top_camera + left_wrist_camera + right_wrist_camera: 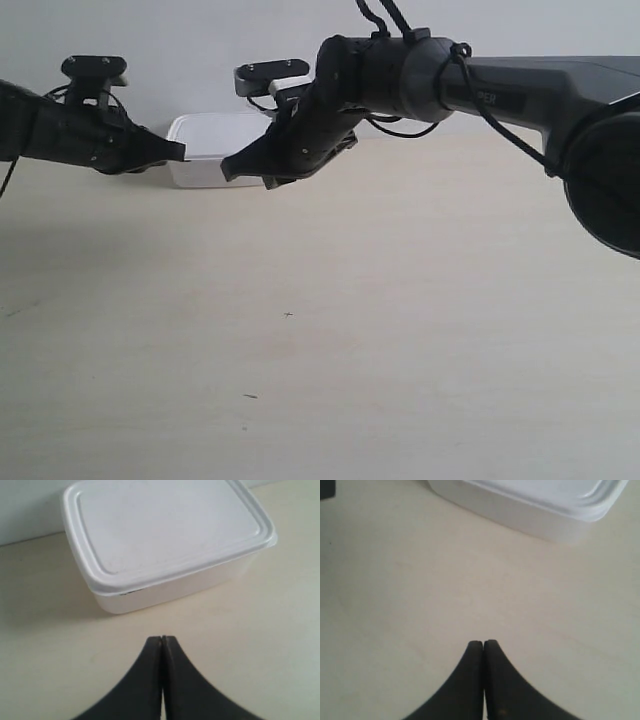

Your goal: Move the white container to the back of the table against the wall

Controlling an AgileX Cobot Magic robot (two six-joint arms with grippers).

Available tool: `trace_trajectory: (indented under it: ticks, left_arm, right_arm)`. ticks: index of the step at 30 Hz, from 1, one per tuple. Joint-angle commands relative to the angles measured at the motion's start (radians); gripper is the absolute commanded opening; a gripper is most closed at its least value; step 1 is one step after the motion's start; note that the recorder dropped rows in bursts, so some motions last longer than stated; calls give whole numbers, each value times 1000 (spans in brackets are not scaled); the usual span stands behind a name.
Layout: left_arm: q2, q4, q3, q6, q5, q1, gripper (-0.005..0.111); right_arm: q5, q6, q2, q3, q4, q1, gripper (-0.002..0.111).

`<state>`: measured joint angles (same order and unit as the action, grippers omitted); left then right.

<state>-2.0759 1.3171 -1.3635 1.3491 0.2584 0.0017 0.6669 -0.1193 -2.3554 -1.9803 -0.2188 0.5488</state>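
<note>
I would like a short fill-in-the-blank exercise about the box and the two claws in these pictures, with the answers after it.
The shallow rectangular plastic container is ____ in colour.
The left claw and the right claw are both ____ and hold nothing.
The container stands on the pale beige wood-grain table, near the plain grey-white ____ behind it.
Missing words: white; shut; wall.
</note>
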Motion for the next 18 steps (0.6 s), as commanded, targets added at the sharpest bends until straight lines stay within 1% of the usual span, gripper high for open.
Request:
trace_trajectory:
  ticks: [1,3,6,11,18]
  left_arm:
    - [71,275,94,271,55,-2,0]
    - [111,422,144,405,91,-2,0]
    - [187,427,199,463,112,-2,0]
    - [320,427,277,468,112,0,0]
    - [534,427,391,466,155,0,0]
  right_arm:
    - [23,-22,65,28,-23,-2,0]
    - [19,-60,117,68,-67,-2,0]
    - [3,-120,196,152,-127,-2,0]
    - [-82,-145,327,348,-141,-2,0]
    - [-252,-152,589,694,-168,-2,0]
